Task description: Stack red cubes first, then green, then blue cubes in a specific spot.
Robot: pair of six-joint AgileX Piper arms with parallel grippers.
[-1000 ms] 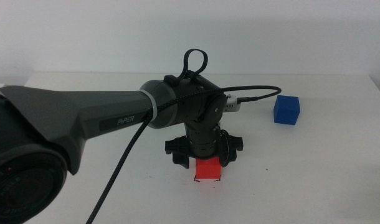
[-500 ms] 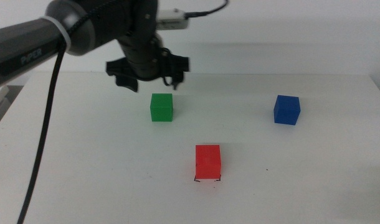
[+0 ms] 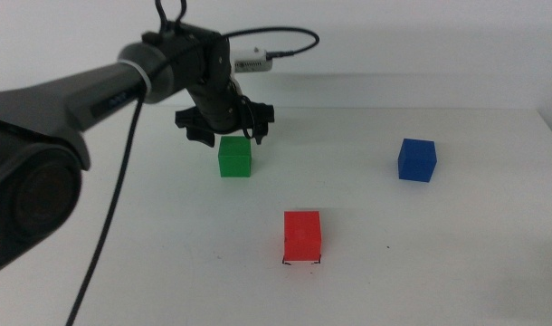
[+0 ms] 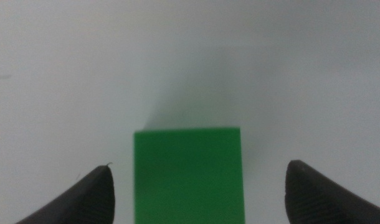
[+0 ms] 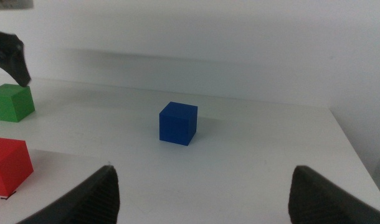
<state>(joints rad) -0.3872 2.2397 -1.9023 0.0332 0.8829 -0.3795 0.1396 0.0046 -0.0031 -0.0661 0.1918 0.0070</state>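
Left gripper (image 3: 223, 129) hovers spread wide over the green cube (image 3: 234, 156), which sits square and flat on the surface (image 3: 149, 235); right gripper (image 5: 202, 205) waits spread too.

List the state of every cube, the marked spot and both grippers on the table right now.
red cube: resting on the corner marks, untouched.
green cube: on the table, not gripped, nothing stacked on it.
blue cube: on the table, alone, untouched.
corner marks: covered by the red cube, only the tips showing.
left gripper: jaws open, either side of the green cube with gaps.
right gripper: jaws open, empty, facing the blue cube.
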